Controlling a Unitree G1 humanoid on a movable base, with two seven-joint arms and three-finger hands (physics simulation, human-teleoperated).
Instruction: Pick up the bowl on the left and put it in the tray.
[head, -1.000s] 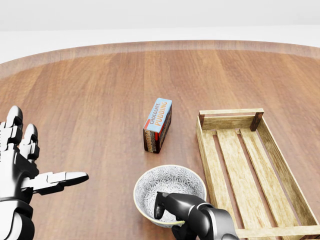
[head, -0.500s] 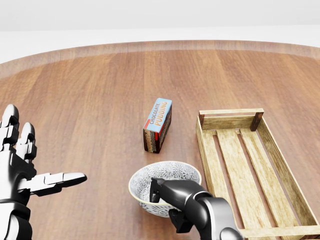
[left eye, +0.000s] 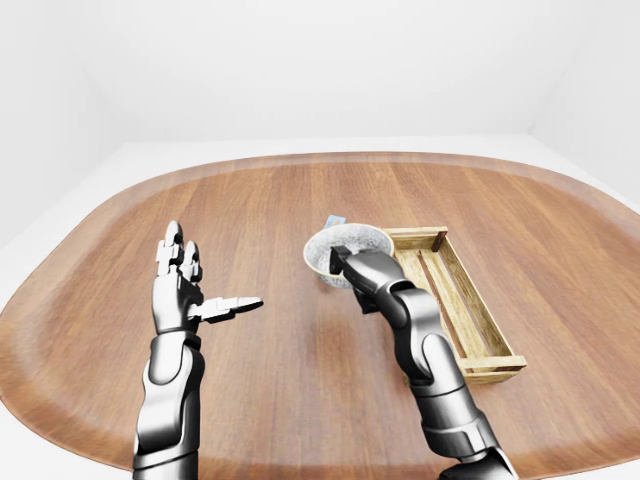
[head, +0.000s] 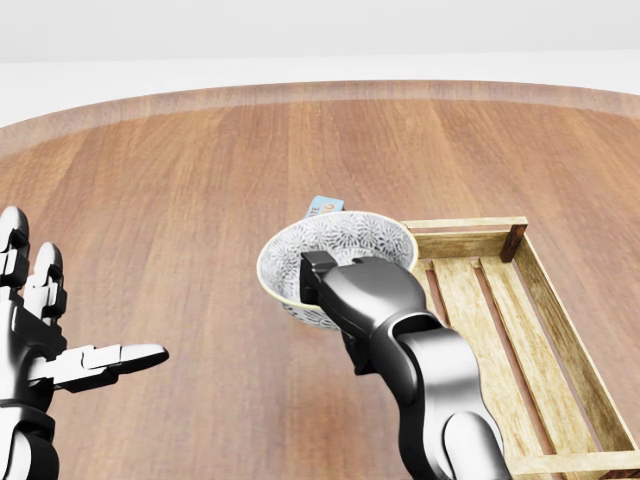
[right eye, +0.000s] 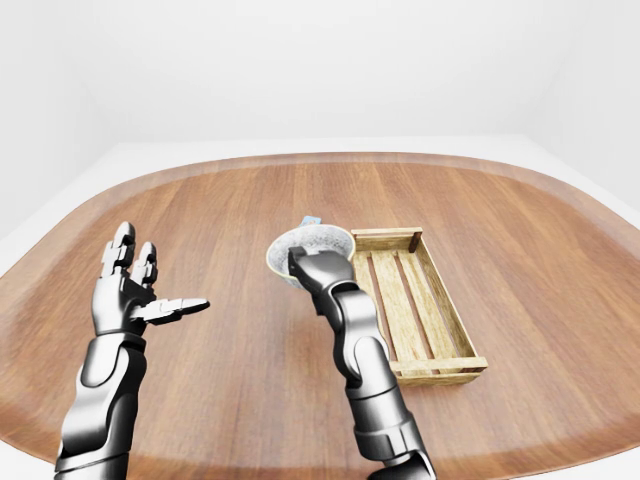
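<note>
Fingers of the right hand pinch the bowl rim, holding it up beside the tray so it can go in. Left hand waits, fingers spread apart.

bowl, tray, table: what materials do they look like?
Bowl: looks like glazed ceramic, with a fine grey-on-white pattern; render only, so unsure. Tray: unfinished pale wood, slatted floor, grain visible, darker corner posts. Table: reddish-brown wood planks with a slight satin sheen.
</note>
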